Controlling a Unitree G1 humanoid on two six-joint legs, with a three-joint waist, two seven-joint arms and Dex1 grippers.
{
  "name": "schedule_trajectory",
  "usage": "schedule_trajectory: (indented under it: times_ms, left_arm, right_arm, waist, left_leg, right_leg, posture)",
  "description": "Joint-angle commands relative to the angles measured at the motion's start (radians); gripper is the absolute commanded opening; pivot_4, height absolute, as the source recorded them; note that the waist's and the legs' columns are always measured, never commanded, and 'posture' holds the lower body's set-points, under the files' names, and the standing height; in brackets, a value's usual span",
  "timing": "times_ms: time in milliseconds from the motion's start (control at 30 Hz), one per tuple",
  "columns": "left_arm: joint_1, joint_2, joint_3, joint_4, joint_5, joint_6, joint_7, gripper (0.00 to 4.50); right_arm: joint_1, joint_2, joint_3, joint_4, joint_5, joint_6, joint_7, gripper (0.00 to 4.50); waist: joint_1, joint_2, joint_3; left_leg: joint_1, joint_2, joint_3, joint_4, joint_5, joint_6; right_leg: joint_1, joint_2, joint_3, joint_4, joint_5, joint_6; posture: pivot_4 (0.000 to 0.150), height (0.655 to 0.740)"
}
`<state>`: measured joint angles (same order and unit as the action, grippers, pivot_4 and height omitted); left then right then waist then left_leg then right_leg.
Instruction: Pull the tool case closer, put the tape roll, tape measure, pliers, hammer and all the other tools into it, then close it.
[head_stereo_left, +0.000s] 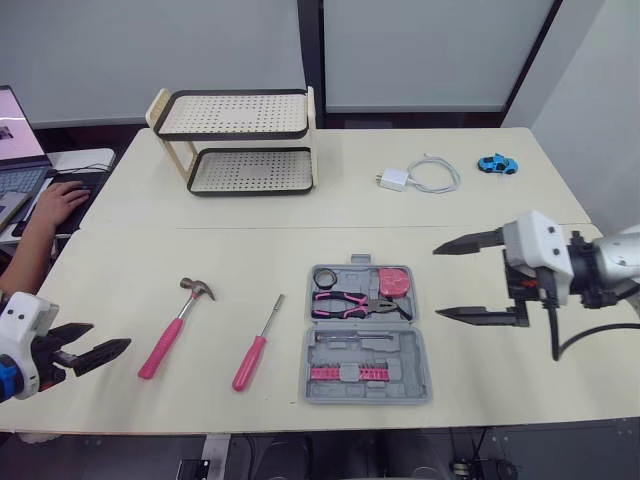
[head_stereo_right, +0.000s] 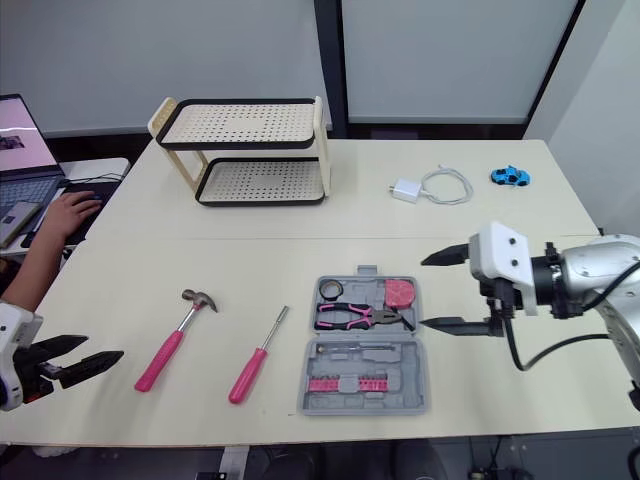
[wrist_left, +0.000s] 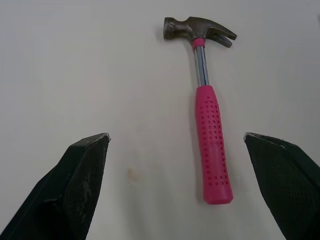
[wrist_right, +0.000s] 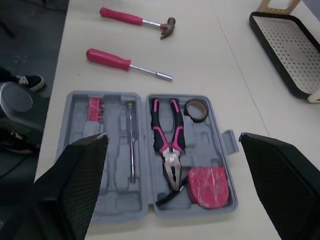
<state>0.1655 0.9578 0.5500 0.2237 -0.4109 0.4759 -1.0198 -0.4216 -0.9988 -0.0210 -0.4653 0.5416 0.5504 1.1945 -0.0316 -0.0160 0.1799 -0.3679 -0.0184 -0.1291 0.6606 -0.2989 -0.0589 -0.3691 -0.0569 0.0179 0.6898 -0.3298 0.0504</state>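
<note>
Here, at the left of the counter (head_stereo_left: 250, 215), the left gripper (head_stereo_left: 108, 340) hangs with its fingers spread wide and nothing in them, near the pink grip end of the hammer (head_stereo_left: 176, 326), which lies flat with its steel head pointing away from the robot. To its right lies the screwdriver (head_stereo_left: 258, 346), also flat, apart from both the hammer and the tool case (head_stereo_left: 400, 360). The case sits open near the counter's front edge. Its far half holds the tape roll (head_stereo_left: 325, 277), the pliers (head_stereo_left: 352, 303) and the tape measure (head_stereo_left: 393, 282), and its near half holds a row of bits (head_stereo_left: 345, 373) and a thin rod (head_stereo_left: 350, 340). At the right, the right gripper (head_stereo_left: 440, 283) hovers wide open and empty just beside the case, level with the tape measure. The hammer and screwdriver look to be all that remains outside, and the hammer appears to be the step in hand. In the left wrist view the handle sits off centre, toward one finger, so the gripper would do well to shift over the pink handle and come down astride it, across its length. It should close nearer the head than the tail, since the steel end is likely to tip a hold taken too far back
</note>
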Motion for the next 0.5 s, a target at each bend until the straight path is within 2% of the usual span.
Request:
schedule_trajectory:
  times_ms: [33,167,500]
  left_arm:
    - [-0.028,-0.018,-0.020,-0.063,-0.007,0.036,0.048,4.50]
    - [-0.092,-0.058,-0.075,-0.097,-0.013,0.102,0.103,4.50]
    - [-0.312,-0.166,-0.243,0.114,0.105,-0.038,0.200,4.50]
  right_arm:
    - [-0.042,0.020,0.031,-0.030,0.010,0.020,-0.016,4.49]
    - [-0.053,0.038,0.049,-0.057,0.017,0.043,-0.034,4.49]
    - [-0.070,0.072,0.070,-0.092,0.009,0.073,-0.082,4.49]
  waist:
    - [0.005,0.000,0.000]
    - [0.007,0.000,0.000]
    - [-0.002,-0.001,0.000]
  left_leg:
    - [-0.001,-0.001,-0.001,0.000,0.000,0.000]
    - [-0.002,-0.003,-0.002,0.001,0.000,0.000]
    - [-0.003,-0.004,-0.002,0.001,0.000,0.000]
  right_leg:
    - [0.000,0.000,-0.001,0.000,0.000,0.000]
    - [0.000,-0.003,-0.001,0.000,0.000,0.000]
    - [-0.002,-0.002,-0.002,0.000,0.000,0.000]
  posture:
    - [0.150,0.7400]
    - [0.150,0.7400]
    - [0.150,0.7400]
